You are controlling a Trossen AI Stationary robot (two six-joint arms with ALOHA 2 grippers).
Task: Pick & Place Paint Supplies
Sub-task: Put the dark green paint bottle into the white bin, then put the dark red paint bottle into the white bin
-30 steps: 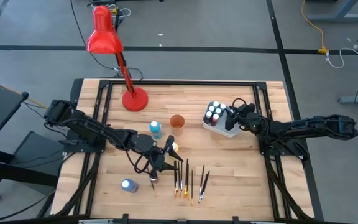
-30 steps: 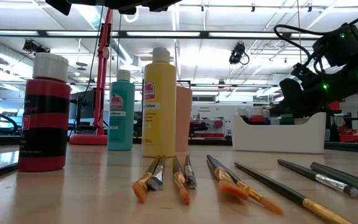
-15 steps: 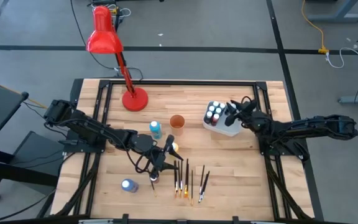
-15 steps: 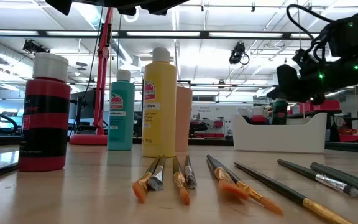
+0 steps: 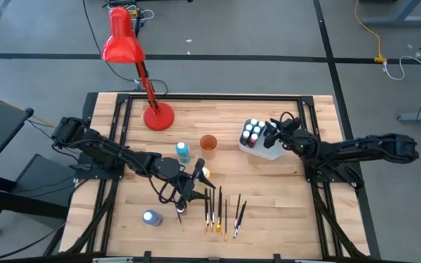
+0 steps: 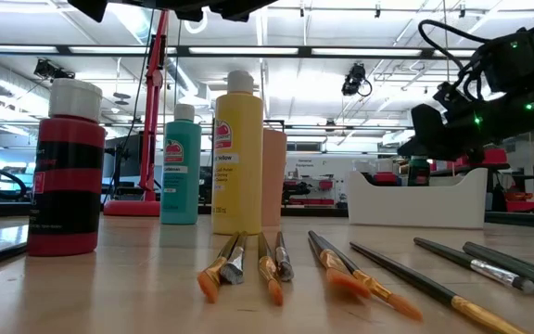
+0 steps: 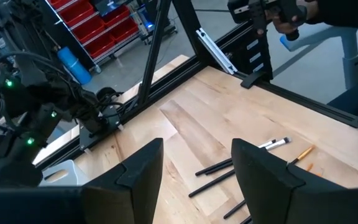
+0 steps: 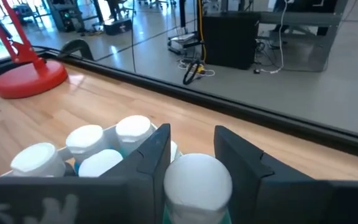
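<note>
The wooden tabletop [image 5: 269,190] carries everything, with a red lamp [image 5: 126,51] standing on its round base near the far edge. Both dark arms reach in from the sides.

The right claw [image 5: 271,132] hangs over the white tub [image 5: 263,151] on the right half of the tabletop. In the right wrist view a white-capped bottle [image 8: 197,180] sits between the two dark fingers [image 8: 151,152], and the low view shows a bottle [image 6: 419,171] hanging under the claw above the tub's rim, so the claw is gripping it. More white-capped bottles [image 5: 252,132] stand packed in the end of the tub nearer the middle of the tabletop, just beside the held one.

The left claw [image 5: 194,180] hovers near the middle of the tabletop with its fingers [image 7: 143,163] spread and nothing between them. A yellow bottle [image 5: 205,173] stands just beside it, and a red and black bottle [image 5: 180,209] stands close on the near side.

A teal bottle [image 5: 183,151] stands next to a small orange cup [image 5: 208,143], farther back. A blue bottle [image 5: 150,217] stands alone near the front left.

The paintbrushes [image 5: 221,212] lie in a loose row just in front of the left claw, apart from it, well away from the tub.
</note>
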